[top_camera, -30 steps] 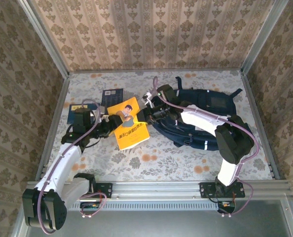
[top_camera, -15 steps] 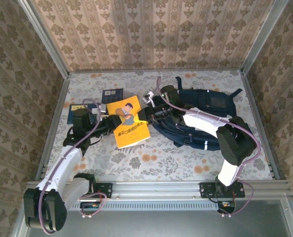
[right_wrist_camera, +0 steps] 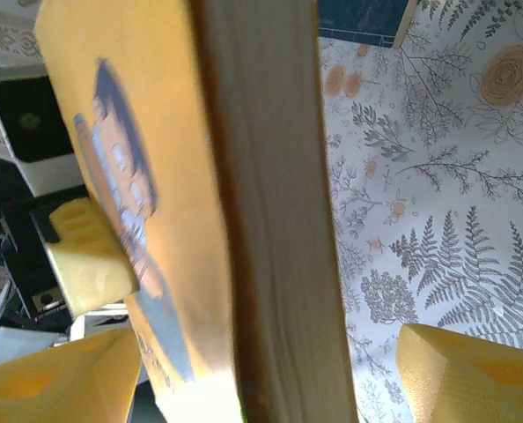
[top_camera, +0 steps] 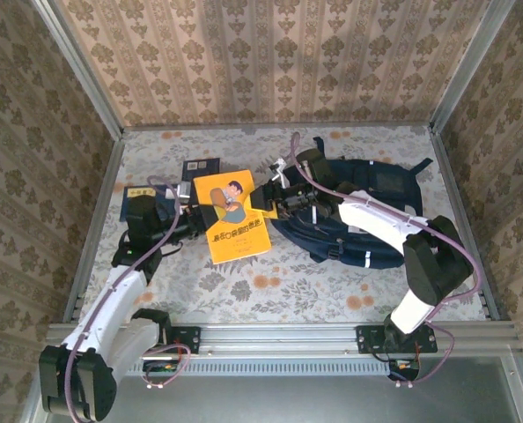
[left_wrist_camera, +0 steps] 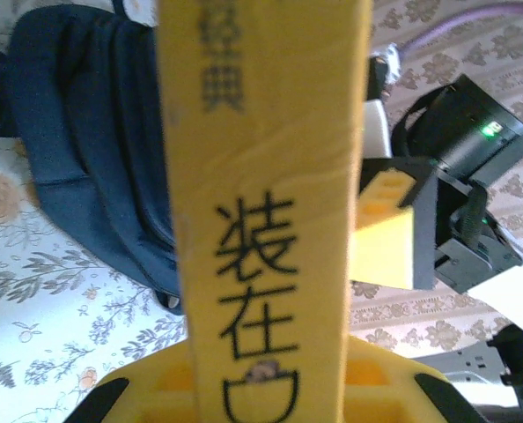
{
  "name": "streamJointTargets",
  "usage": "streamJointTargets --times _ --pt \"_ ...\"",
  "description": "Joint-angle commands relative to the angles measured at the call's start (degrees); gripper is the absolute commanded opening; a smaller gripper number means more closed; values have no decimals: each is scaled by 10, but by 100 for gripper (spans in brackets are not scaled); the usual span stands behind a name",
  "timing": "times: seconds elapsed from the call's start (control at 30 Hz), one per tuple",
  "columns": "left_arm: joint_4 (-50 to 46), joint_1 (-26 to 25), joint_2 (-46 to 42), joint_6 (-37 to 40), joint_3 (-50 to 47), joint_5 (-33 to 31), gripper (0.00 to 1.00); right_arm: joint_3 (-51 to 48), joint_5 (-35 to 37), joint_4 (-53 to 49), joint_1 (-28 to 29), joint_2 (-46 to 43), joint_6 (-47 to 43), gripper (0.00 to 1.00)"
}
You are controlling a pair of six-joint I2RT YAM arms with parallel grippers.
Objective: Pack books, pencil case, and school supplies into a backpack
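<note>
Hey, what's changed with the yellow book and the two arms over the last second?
The left tool closed on the left edge of the orange-yellow book, while the right tool opened and let go of the right edge, though it still straddles that edge. The book turned slightly clockwise in the top view. The backpack, the navy book and the blue book stayed put.

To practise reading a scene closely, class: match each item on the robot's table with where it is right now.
Items
1. orange-yellow book
2. backpack
3. dark navy book
4. blue book with yellow label

Places
A. by the table's left edge
B. right half of the table
C. held up, mid-table
D. flat, behind the held book, toward the back wall

Pairs: 1-C, 2-B, 3-D, 4-A
</note>
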Motion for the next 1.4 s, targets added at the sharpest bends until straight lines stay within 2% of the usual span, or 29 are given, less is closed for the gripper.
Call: streamJointTargets --times 0.0,0.13,0.2,0.33,0.37,0.4,0.47,0.5,0.57,0.6,0.67,0.73,0.87,1.03,1.2,1.37 --pt "60 -10 -18 -8 22 25 0 -28 -27 101 -1 7 63 78" --pt "48 -13 -12 0 27 23 0 -53 -83 286 12 25 172 72" --pt "42 -14 -7 4 27 22 0 -56 -89 312 17 22 182 59" --pt "21 -14 -5 10 25 7 1 -86 -42 335 3 -4 195 20" --pt "18 -14 -4 9 24 2 10 -97 -30 352 1 -7 209 10" --pt "18 -14 -3 6 23 -1 16 -104 -21 372 0 -8 225 5" --pt "37 -16 1 -7 17 -1 23 -120 -2 425 1 -7 263 0" --pt "47 -16 2 -15 15 -1 29 -127 10 441 1 -8 275 0" --pt "63 -18 4 -33 9 -9 51 -146 52 465 -1 -17 296 0" --pt "71 -19 4 -41 5 -13 58 -159 80 473 -1 -25 304 0" --pt "107 -22 4 -72 -10 -30 68 -188 155 497 0 -43 328 0" --pt "162 -34 7 -112 -30 -51 73 -213 225 518 2 -60 348 0" --pt "188 -74 21 -121 -28 -86 76 -241 341 530 15 -91 358 0" --pt "218 -102 36 -132 -32 -134 77 -252 424 549 26 -111 351 0" --pt "260 -125 68 -139 -18 -160 76 -260 468 568 38 -114 355 0" --pt "265 -162 85 -114 -1 -224 73 -274 506 592 62 -111 359 0"
